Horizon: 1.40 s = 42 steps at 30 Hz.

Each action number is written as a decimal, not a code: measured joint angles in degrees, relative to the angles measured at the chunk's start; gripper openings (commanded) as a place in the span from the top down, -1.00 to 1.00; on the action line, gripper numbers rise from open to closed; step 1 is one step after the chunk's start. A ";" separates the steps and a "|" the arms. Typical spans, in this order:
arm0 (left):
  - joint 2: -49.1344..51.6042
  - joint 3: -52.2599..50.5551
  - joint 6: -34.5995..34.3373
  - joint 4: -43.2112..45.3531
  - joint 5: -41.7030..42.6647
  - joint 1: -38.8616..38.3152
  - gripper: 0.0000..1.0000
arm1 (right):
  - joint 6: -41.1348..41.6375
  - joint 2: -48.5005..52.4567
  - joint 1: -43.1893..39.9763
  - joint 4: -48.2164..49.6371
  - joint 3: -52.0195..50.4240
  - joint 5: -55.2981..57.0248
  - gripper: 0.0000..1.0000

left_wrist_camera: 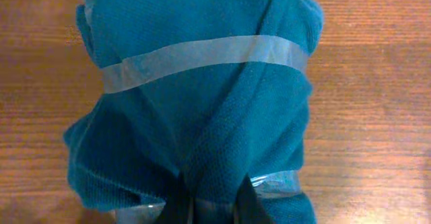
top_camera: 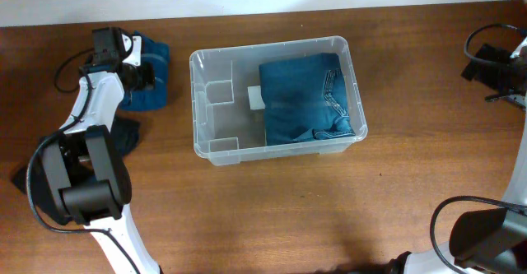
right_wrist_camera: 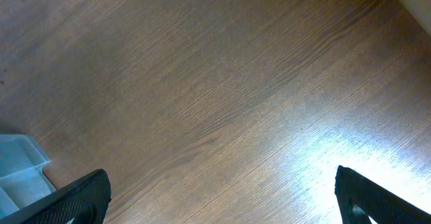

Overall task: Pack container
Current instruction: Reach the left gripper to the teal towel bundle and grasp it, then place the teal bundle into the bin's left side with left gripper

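Observation:
The container (top_camera: 198,101) is a clear plastic bin at the table's middle, with a white label (top_camera: 255,98) on its bottom. Folded blue jeans (top_camera: 309,97) fill its right half; its left half holds nothing. A teal cloth bundle (top_camera: 152,81), bound with clear tape (left_wrist_camera: 202,56), lies on the table left of the bin. My left gripper (left_wrist_camera: 209,204) is at the bundle (left_wrist_camera: 202,123), shut on a fold of its cloth, and also shows in the overhead view (top_camera: 138,75). My right gripper (right_wrist_camera: 222,190) is open and empty above bare wood at the far right (top_camera: 486,64).
A dark cloth (top_camera: 123,134) lies on the table under my left arm, below the teal bundle. A corner of the bin (right_wrist_camera: 20,167) shows at the left edge of the right wrist view. The table's back edge meets a white wall.

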 measured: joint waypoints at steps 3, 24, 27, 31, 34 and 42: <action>-0.48 1.31 -0.59 -5.03 0.00 0.00 0.99 | -0.02 0.00 0.00 0.00 0.00 0.00 -0.97; -32.17 22.32 -15.91 -36.76 0.83 -17.84 0.98 | -0.04 0.00 0.00 0.00 0.00 0.00 -0.97; -31.91 22.34 -21.94 -40.24 -1.60 -22.93 0.99 | 0.00 0.00 0.00 0.00 0.00 0.00 -0.97; -27.17 22.01 -28.59 -41.83 -7.63 -29.81 0.99 | 0.00 0.00 0.00 0.02 0.00 0.00 -0.97; -22.95 21.79 -31.91 -41.79 -11.06 -33.46 0.99 | -0.04 0.00 0.00 0.00 0.00 0.00 -0.97; -13.33 21.55 -35.85 -41.64 -14.49 -36.57 0.99 | 0.00 0.00 0.00 0.02 0.00 0.00 -0.97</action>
